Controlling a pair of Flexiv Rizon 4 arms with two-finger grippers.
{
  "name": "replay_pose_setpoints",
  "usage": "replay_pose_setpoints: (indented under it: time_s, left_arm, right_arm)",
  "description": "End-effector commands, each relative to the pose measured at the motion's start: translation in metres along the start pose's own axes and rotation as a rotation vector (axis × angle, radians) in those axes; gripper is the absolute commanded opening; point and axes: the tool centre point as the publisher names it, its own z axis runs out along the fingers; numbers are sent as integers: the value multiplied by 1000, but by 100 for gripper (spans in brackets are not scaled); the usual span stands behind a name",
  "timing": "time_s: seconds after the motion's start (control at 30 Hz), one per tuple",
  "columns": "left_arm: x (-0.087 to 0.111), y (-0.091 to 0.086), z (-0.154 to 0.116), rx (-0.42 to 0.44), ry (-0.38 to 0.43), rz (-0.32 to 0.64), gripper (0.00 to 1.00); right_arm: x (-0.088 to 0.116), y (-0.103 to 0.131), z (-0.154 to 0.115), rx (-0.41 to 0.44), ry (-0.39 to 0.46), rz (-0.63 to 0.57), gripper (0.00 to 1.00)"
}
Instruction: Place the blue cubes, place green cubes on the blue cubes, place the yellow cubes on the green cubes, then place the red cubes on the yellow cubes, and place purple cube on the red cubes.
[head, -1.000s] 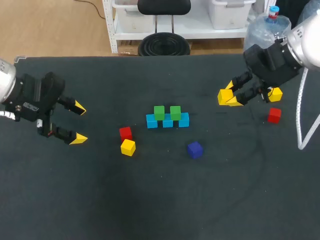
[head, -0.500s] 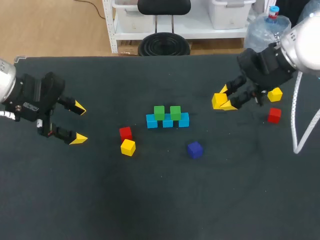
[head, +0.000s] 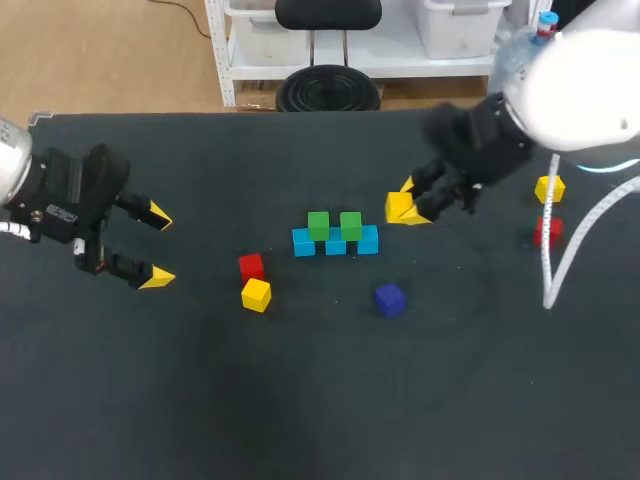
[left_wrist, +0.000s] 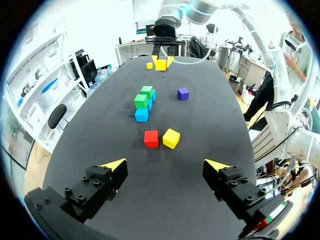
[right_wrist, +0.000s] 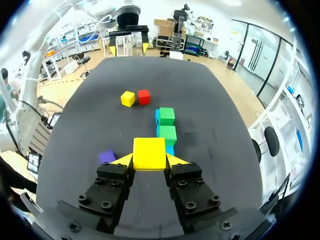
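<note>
Three blue cubes lie in a row mid-table, carrying two green cubes. Just right of that stack, above the table, my right gripper is shut on a yellow cube. In the right wrist view this yellow cube sits between the fingers, with the green cubes just ahead. My left gripper stands open and empty at the far left; in its own view it is. A red cube, a second yellow cube and the purple cube lie in front of the stack.
At the right side lie a third yellow cube and a second red cube, behind my right arm. The red cube and yellow cube lie just ahead of my left gripper.
My right arm has carried the yellow cube leftward from the right side to a spot close beside the stack. The left arm has stayed put.
</note>
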Motion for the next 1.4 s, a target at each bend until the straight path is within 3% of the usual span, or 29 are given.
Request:
replay_pose_setpoints:
  time_s: [0.03,0.43,1.03,1.4]
  left_arm:
    - [1,1,1,1,-3,2,100]
    - [1,1,1,1,-3,2,100]
    - [1,1,1,1,-3,2,100]
    - [1,1,1,1,-3,2,100]
  right_arm:
    - [-10,1,10,19,32,19,0]
    - [-29,1,26,31,65,23,0]
    - [-41,-29,50,-6,113,-5,0]
    - [-45,-23,57,26,134,28,0]
